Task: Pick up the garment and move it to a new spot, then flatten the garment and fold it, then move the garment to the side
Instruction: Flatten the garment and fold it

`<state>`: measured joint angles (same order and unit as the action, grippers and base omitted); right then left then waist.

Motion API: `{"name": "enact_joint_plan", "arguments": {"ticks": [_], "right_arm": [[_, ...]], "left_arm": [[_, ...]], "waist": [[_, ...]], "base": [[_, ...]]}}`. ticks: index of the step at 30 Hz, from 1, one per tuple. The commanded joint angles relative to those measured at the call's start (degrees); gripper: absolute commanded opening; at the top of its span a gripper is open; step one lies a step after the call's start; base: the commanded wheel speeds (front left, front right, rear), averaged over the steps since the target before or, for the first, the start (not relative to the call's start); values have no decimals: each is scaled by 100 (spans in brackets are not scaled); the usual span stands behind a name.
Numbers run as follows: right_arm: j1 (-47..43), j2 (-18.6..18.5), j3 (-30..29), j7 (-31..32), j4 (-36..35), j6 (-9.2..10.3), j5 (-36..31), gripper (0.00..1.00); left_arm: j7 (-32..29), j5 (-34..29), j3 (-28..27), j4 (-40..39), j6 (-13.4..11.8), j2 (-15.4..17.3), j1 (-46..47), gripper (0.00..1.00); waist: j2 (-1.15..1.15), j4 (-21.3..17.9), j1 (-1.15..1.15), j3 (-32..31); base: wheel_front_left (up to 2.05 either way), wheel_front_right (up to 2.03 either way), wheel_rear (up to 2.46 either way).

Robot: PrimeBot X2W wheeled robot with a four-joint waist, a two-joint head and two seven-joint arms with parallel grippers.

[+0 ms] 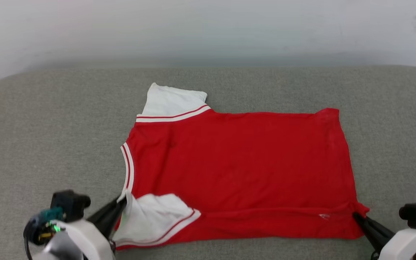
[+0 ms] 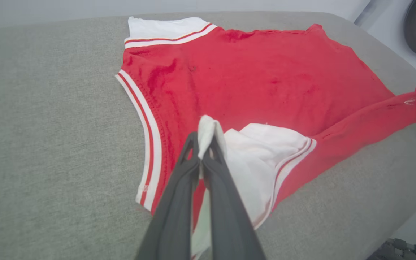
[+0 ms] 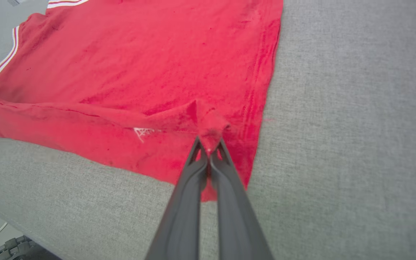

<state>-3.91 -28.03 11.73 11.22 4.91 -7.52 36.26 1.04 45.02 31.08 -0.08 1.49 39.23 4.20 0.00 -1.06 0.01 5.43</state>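
Head view: the garment (image 1: 237, 169) is lying flat on the grey cushion (image 1: 49, 126); left gripper (image 1: 121, 204) at 7 o'clock and right gripper (image 1: 356, 216) at 4 o'clock, arms running off-frame.
Left wrist view: closed fingers are pinching the white sleeve (image 2: 262, 144).
Right wrist view: closed fingers are pinching the red hem corner (image 3: 211, 124), tips sinking into cloth; striped trim (image 3: 5, 59) is being cropped at 10 o'clock.

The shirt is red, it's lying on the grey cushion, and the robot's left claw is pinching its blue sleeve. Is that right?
Almost. The sleeve is white, not blue. The left wrist view shows the left gripper shut on the white sleeve of the red shirt, which does lie on the grey cushion.
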Motion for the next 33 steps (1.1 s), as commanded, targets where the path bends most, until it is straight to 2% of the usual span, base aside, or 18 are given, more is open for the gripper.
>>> {"name": "enact_joint_plan", "arguments": {"ticks": [1,7,15,23,32,33], "right_arm": [[166,-11,27,16,19,7,34,0],[569,-89,140,31,127,7,160,0],[1296,-116,439,77,464,7,255,0],[1942,-165,754,32,1076,7,172,0],[2170,-115,1109,-167,1548,7,261,0],[2164,-106,1116,-189,1554,7,285,27]], "left_arm": [[-58,-70,-18,92,72,20,281,0],[-220,-138,-11,509,310,1,1098,0],[-330,-205,119,1154,485,-45,1868,0],[-291,-237,335,1948,553,-210,2306,0],[-66,-219,632,2553,588,-440,2481,0],[-40,-189,637,2603,588,-480,2495,20]], "waist": [[0,-52,-1,110],[0,-192,-1,408],[0,-347,-1,851],[0,-354,-1,1146],[0,-273,-1,1140],[0,-251,-1,1103]], "base": [[0,0,0],[0,0,0],[0,0,0],[0,0,0],[0,0,0],[0,0,0]]}}
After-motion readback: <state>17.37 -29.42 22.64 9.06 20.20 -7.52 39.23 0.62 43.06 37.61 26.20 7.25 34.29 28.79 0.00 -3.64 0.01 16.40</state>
